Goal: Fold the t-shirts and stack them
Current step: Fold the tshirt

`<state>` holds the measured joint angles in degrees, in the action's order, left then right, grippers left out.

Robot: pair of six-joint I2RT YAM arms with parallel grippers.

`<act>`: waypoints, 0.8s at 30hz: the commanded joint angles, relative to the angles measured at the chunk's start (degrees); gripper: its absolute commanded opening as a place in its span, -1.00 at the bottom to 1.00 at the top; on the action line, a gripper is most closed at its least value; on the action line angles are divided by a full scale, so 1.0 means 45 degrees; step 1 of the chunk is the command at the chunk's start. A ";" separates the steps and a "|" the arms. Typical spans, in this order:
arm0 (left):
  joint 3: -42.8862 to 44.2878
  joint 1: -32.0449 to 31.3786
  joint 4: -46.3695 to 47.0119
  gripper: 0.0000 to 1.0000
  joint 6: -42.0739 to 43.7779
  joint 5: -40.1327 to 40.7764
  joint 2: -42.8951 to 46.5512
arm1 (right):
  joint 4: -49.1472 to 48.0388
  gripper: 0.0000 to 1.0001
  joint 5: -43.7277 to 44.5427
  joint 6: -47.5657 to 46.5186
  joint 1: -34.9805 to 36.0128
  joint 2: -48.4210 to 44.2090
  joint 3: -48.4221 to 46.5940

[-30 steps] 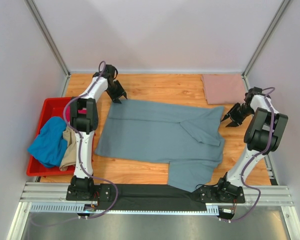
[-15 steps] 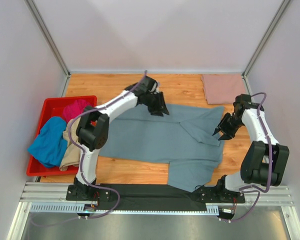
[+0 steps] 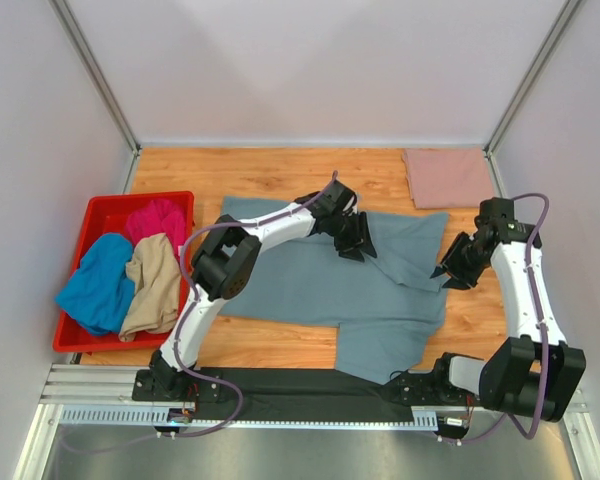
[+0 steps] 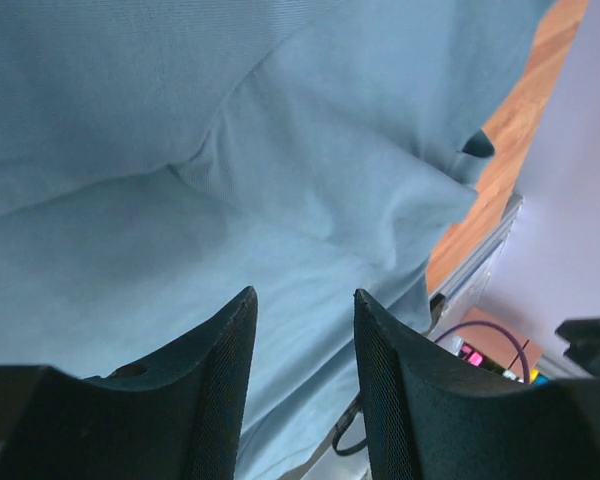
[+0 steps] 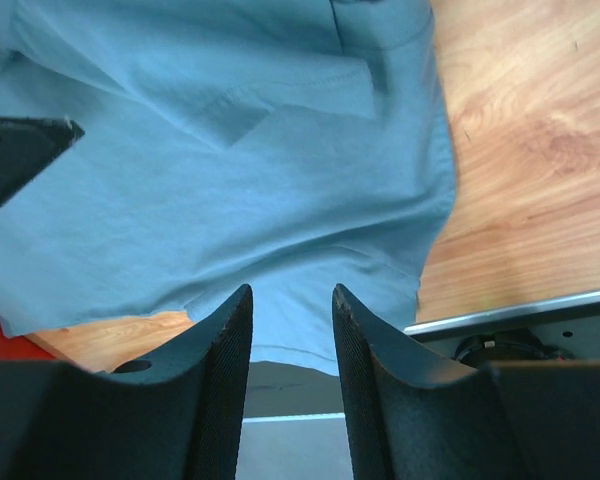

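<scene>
Above the slate t-shirt (image 3: 300,285), left gripper (image 3: 356,246) and right gripper (image 3: 448,272) empty, jaws apart, left arm (image 3: 270,225) covering part.

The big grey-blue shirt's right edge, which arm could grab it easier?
Probably the right arm. The right gripper, open, hovers at that edge of the grey-blue shirt; the left gripper is over the shirt's middle.

A grey-blue shirt (image 3: 300,285) lies spread on the wooden surface (image 3: 270,170). The left tool (image 3: 354,243) is over its far middle, and the right tool (image 3: 448,272) is at its right edge. A folded pink shirt (image 3: 447,177) sits far right. The red bin (image 3: 98,208) on the left holds a blue shirt (image 3: 93,283), a beige shirt (image 3: 152,287) and a magenta shirt (image 3: 158,217).
</scene>
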<state>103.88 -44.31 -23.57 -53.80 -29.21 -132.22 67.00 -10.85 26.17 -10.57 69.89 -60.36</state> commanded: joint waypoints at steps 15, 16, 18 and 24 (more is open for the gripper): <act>0.1838 -0.0758 -0.0112 -0.10 -0.1579 0.1237 -0.1476 | 0.0462 -0.22 0.1298 -0.0504 0.1469 -0.0921 0.0522; 0.1916 -0.0758 -0.0229 -0.11 -0.1579 0.1334 -0.1457 | 0.0462 -0.22 0.1337 -0.0523 0.1508 -0.0941 0.0503; 0.2072 -0.0777 -0.0444 -0.15 -0.1560 0.1452 -0.1535 | 0.0481 -0.22 0.1492 -0.0523 0.1586 -0.0979 0.0464; 0.2443 -0.0816 -0.0698 -0.18 -0.1599 0.1511 -0.1906 | 0.0443 -0.22 0.1611 -0.0602 0.1645 -0.1038 0.0522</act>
<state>112.33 -47.55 -25.54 -60.18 -22.92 -139.79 68.88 -4.97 24.36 -3.55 66.89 -58.02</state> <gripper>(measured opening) 0.411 0.392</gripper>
